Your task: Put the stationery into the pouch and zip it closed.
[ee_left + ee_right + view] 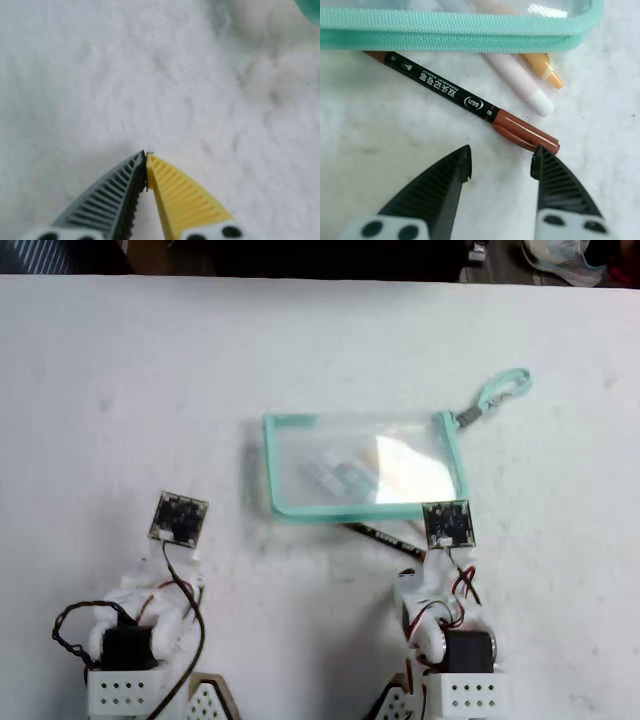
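Currently the clear pouch [268,460] lies flat mid-table. A pink pen [520,80] and an orange pen [545,70] lie under it, tips poking past its teal edge. The black marker [462,99], brown cap, white print along the barrel, lies outside, just beside that edge. Right gripper [501,162] is spread wide at the cap. Left gripper [146,156] is pinched together over bare table [100,75].

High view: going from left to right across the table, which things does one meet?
Left arm → pouch → strap. The marker and the right arm overlap the pouch sideways, so they are left out.
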